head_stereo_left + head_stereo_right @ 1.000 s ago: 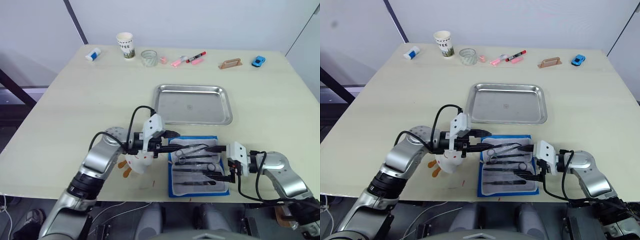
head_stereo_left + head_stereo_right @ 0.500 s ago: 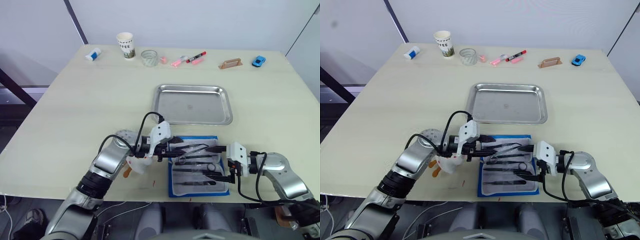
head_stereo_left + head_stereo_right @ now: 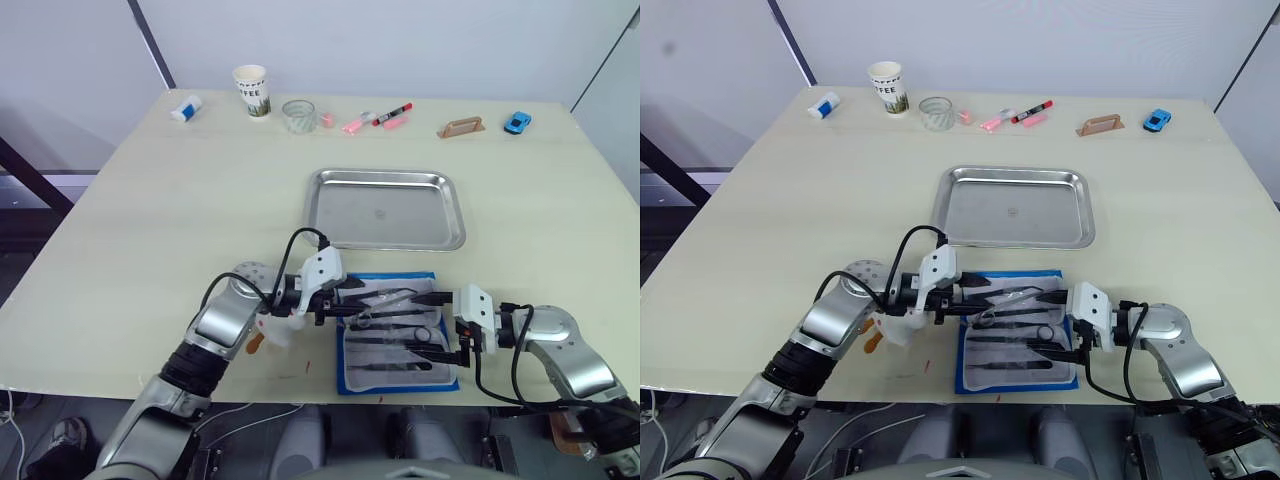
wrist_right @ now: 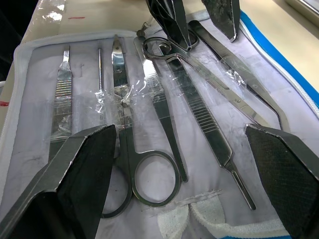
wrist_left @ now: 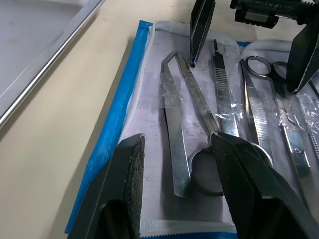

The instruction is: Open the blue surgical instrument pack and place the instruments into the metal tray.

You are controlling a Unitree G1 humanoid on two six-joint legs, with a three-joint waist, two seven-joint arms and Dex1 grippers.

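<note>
Pale wooden bench (image 3: 150,210), white wall behind. Left gripper (image 5: 174,164) has its jaws spread, straddling the tweezers (image 5: 174,129) among the instruments (image 4: 164,99). Right gripper (image 4: 184,164) is spread wide over the opposite end. The blue surgical instrument pack (image 3: 398,338) lies opened just before the metal tray (image 3: 385,208), which holds nothing. Judged step: first pick; next, close on one tool and lift.

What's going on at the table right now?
The blue surgical instrument pack lies open near the table's front edge, the instruments still on its insert. The left gripper and right gripper hover open over it from opposite sides, holding nothing. The metal tray behind holds no instruments.
</note>
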